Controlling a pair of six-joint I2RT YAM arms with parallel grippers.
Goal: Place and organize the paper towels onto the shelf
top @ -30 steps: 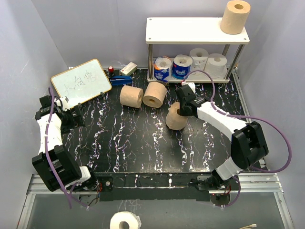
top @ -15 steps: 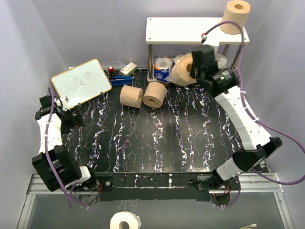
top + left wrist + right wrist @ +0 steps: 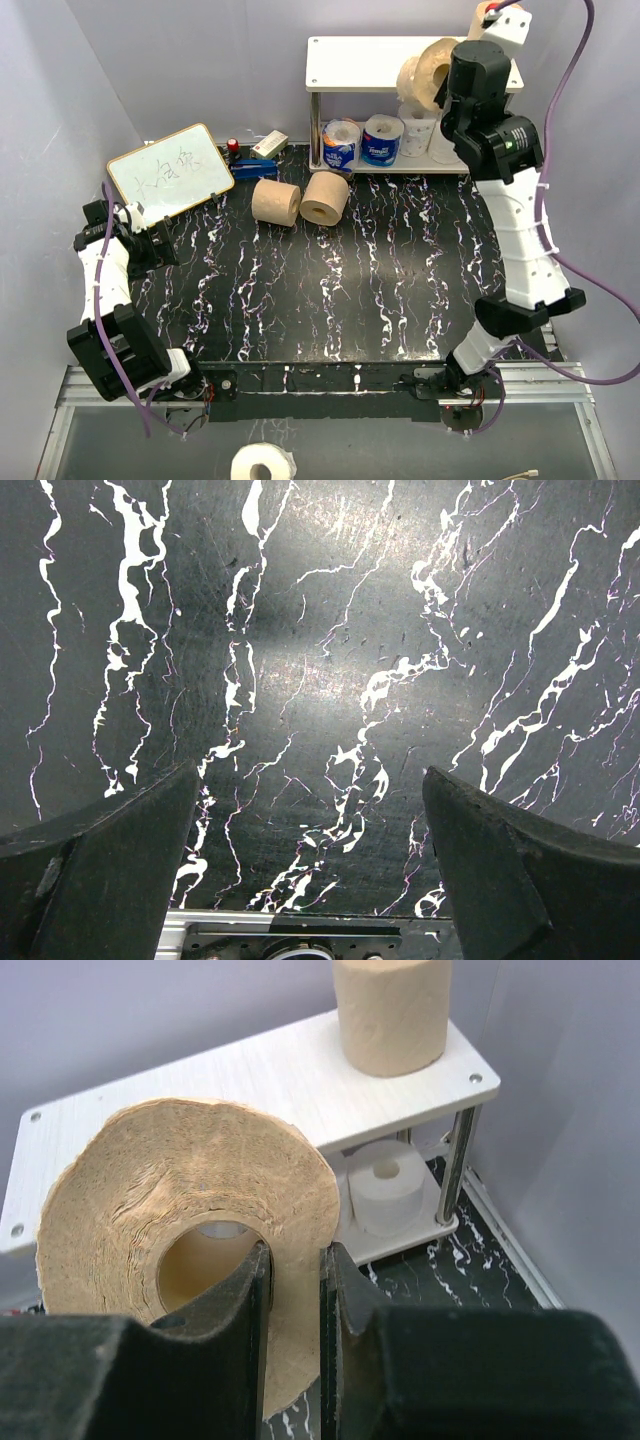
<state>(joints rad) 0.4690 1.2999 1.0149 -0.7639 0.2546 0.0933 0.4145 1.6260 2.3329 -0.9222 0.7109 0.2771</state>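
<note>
The tan roll (image 3: 150, 1190) is held in the air, its wall pinched by the right gripper (image 3: 292, 1260) (one finger inside the core). The shelf (image 3: 250, 1070) top board lies just beyond the gripper, and a second roll (image 3: 390, 1010) stands upright at its far end. The left gripper (image 3: 310, 790) is spread wide over the counter (image 3: 320, 630).

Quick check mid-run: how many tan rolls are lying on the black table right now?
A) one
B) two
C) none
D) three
B: only the left tan roll and the right tan roll lie on the table. The upright roll stands on the shelf, and the right end effector grips the held roll.
</note>
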